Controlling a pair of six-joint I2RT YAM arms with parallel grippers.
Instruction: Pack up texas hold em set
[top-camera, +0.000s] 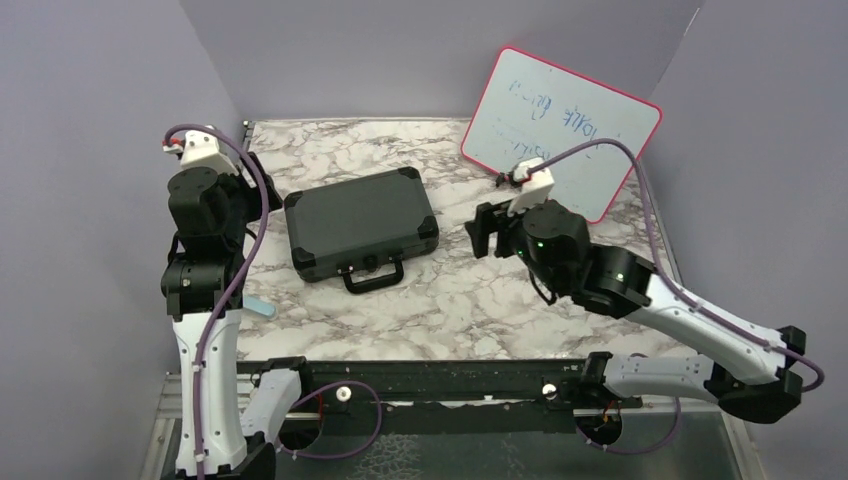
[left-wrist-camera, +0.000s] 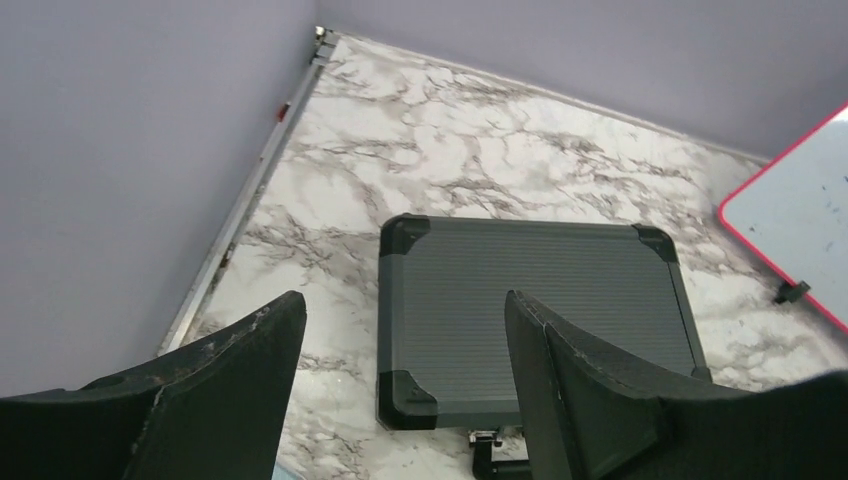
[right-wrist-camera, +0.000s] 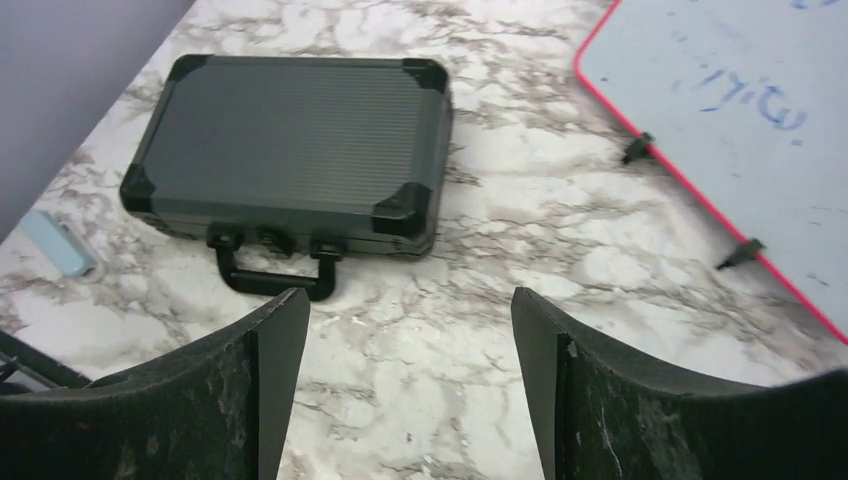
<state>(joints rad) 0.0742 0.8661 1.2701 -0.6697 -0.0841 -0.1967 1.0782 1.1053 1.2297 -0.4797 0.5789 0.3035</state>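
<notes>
Closed case (top-camera: 361, 225) flat; whiteboard (top-camera: 560, 130) leaning behind; left gripper (left-wrist-camera: 400, 310), right gripper (right-wrist-camera: 400, 300) both spread, holding nothing.

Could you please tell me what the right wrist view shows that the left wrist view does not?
Right wrist only: the full handle of the black case, a small light-blue object, blue writing on the whiteboard. Left wrist only: the table's far corner at the purple walls. Both: the closed case, marble table and whiteboard; the right gripper and left gripper are each open, empty.
</notes>
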